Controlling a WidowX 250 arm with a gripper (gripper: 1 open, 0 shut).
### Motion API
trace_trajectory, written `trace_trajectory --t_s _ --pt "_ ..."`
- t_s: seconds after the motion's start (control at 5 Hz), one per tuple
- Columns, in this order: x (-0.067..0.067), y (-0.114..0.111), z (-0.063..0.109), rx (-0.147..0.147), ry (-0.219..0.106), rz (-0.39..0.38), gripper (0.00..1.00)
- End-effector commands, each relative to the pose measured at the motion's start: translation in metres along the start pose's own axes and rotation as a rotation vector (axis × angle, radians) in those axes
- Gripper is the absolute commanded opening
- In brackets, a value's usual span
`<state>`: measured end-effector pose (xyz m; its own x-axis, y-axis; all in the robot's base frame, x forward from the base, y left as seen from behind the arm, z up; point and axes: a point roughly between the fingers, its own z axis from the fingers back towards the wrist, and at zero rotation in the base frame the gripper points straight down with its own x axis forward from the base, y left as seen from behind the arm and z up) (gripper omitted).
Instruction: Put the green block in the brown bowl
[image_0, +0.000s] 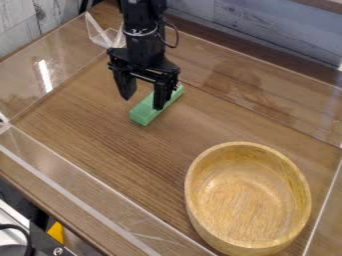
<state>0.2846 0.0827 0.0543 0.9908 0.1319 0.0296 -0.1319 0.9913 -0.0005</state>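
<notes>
So the brown bowl (249, 198) sits lower right, nothing in it. Up at upper centre, the green block (158, 105) lies on the wood, just under and between the fingers of the gripper (146, 101), spread wide, gripping nothing. Grasp, carry and drop all look left to do.

Bright-green block (156, 106) flat and slantwise on the wooden surface, well apart from the round, light-brown bowl (249, 197).
</notes>
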Motion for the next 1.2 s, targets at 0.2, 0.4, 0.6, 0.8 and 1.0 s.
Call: trace_trajectory --t_s 0.2,0.4,0.6,0.8,1.0 --pt "0.0120 0.0103 0.0113 0.012 -0.052 0.028 1.00" --pt "0.0133 0.0121 0.0111 0.012 -0.054 0.034 1.00" --pt "0.0149 0.0141 0.0112 0.011 -0.056 0.040 1.00" --pt "0.0159 0.0153 0.0107 0.009 -0.059 0.045 1.00" --pt "0.0171 0.0160 0.0101 0.007 -0.061 0.046 1.00"
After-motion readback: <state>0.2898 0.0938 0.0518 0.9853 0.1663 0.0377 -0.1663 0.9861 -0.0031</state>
